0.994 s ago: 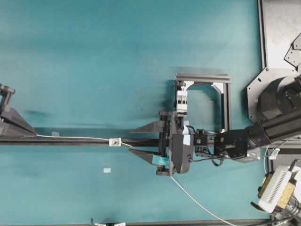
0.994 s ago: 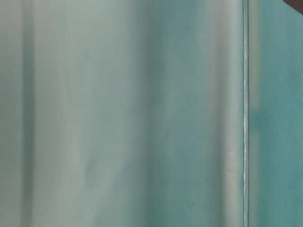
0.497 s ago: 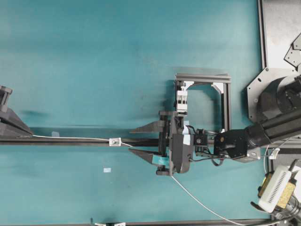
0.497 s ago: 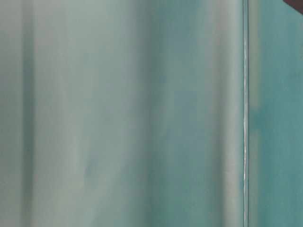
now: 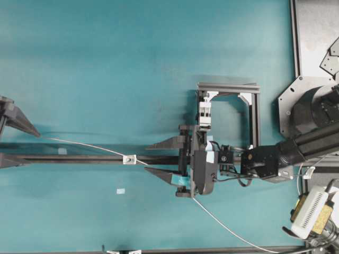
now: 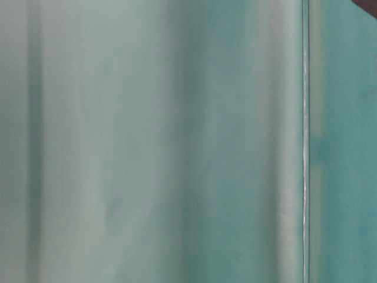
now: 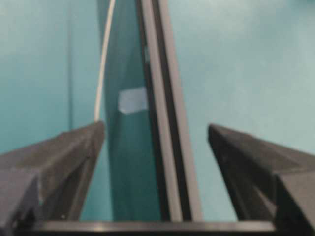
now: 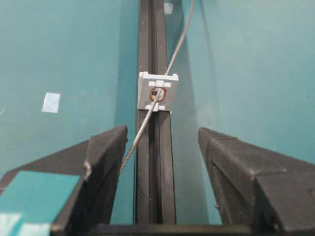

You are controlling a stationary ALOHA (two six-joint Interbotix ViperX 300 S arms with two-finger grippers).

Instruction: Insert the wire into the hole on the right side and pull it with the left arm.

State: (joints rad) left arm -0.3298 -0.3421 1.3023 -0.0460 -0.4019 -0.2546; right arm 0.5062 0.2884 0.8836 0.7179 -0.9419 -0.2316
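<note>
The wire (image 5: 87, 146) passes through the hole (image 8: 157, 92) in a small silvery tab (image 5: 128, 159) fixed on a long black rail (image 5: 79, 159) that crosses the teal table (image 5: 106, 69) from nine o'clock towards three; from the tab the wire arcs off towards ten o'clock, its end lying beside the upper finger of the left arm (image 5: 13, 138), and on the other side it trails towards five o'clock to the table's lower edge. In the overhead view the left arm's two pointed fingers stand wide apart at the nine o'clock edge, one above the rail and one on it; the left wrist view shows the same broad gap, the rail running through it, and the wire ending at the inner side of the left-hand finger (image 7: 64, 157); whether it touches that finger I cannot tell. The right gripper (image 5: 158, 158) sits at three o'clock of the tab, its jaws also spread wide, straddling the rail and gripping nothing; the wire runs close past its teal-patched finger (image 8: 78, 187). A white clamp block (image 5: 204, 111) stands in a black frame (image 5: 253, 114) at twelve o'clock of the right gripper.
</note>
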